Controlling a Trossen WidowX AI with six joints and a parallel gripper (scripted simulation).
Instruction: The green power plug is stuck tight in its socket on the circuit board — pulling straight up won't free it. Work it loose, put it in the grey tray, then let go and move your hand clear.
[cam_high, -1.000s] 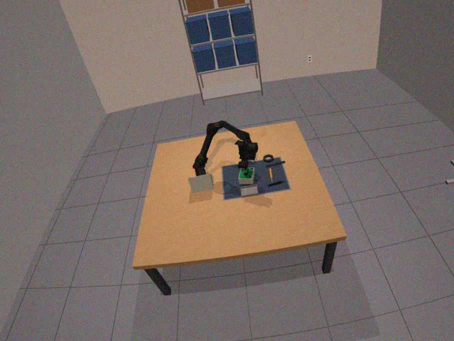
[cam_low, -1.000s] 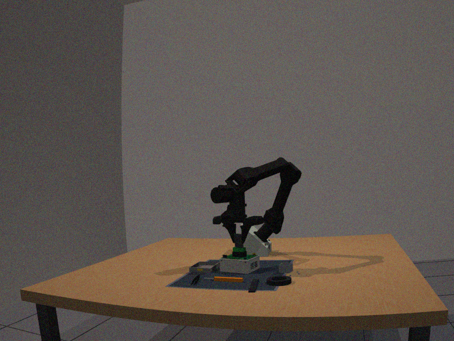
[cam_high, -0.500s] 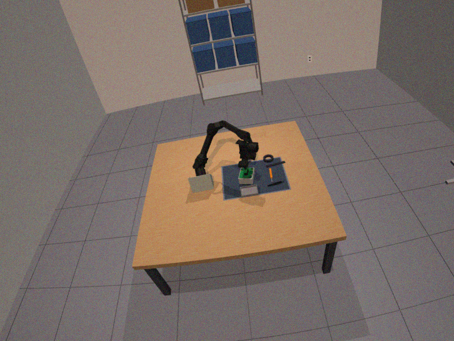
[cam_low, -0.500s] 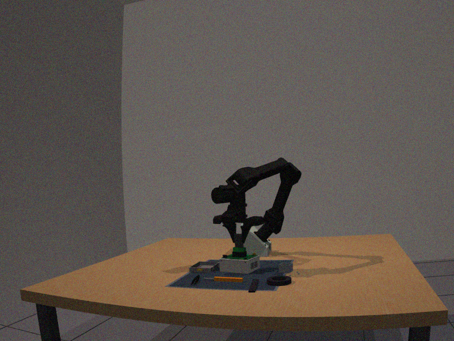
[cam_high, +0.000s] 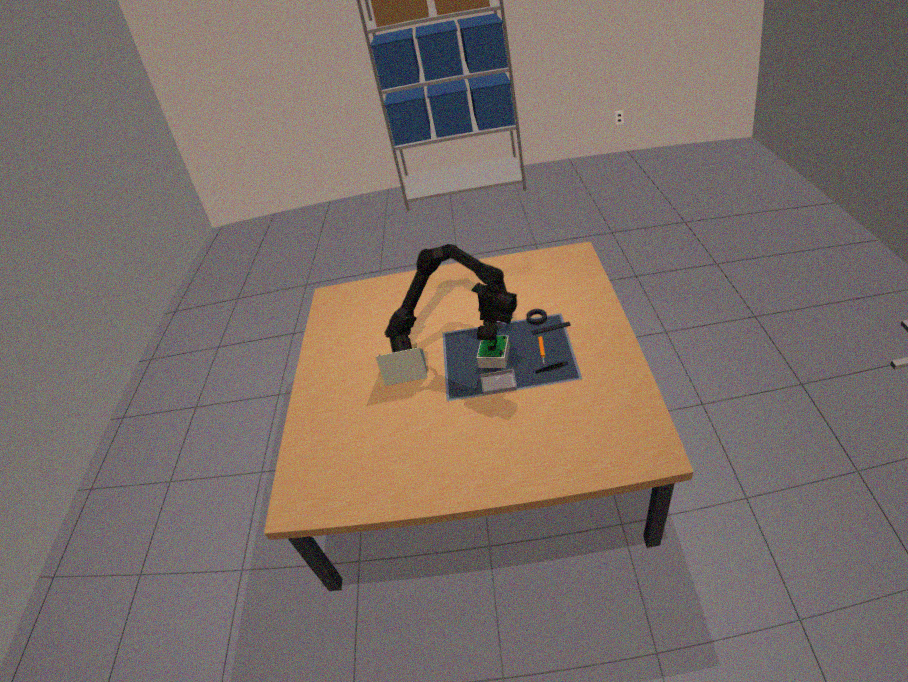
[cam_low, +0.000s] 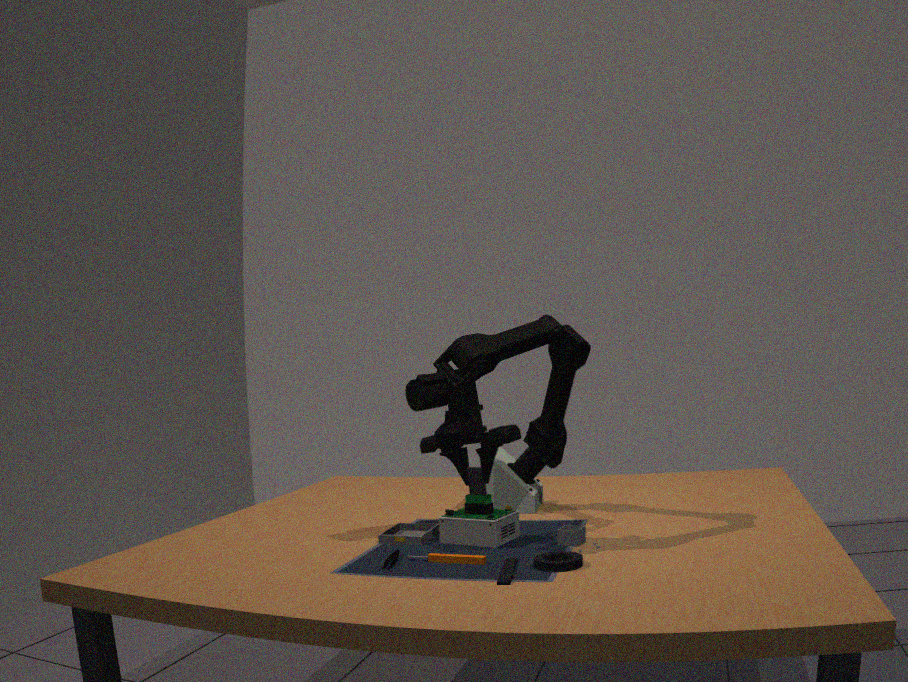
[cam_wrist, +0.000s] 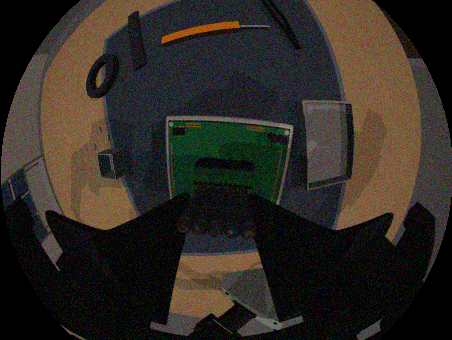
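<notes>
The circuit board (cam_high: 502, 349) (cam_wrist: 187, 150) lies on a pale box (cam_low: 469, 530). My gripper (cam_high: 492, 342) (cam_low: 477, 485) (cam_wrist: 218, 201) is over it, shut on the green plug (cam_low: 478, 498). In the exterior view the plug's green part shows below the fingertips, at the black socket (cam_low: 478, 508). In the wrist view the held part is a dark block with a row of round ends, and a black socket bar (cam_wrist: 225, 164) shows beside it. How far the plug sits in the socket, and its exact tilt, cannot be told. The grey tray (cam_high: 499, 381) (cam_low: 402, 539) (cam_wrist: 322, 145) is empty beside the box.
The blue mat (cam_high: 460, 359) (cam_wrist: 235, 95) also bears an orange screwdriver (cam_high: 541, 346) (cam_low: 456, 558) (cam_wrist: 200, 31), black tweezers (cam_high: 551, 367) (cam_wrist: 284, 24) and a black bar (cam_low: 507, 571) (cam_wrist: 136, 42). A black ring (cam_low: 557, 566) and a small grey block (cam_low: 570, 535) (cam_wrist: 107, 165) are at its edge.
</notes>
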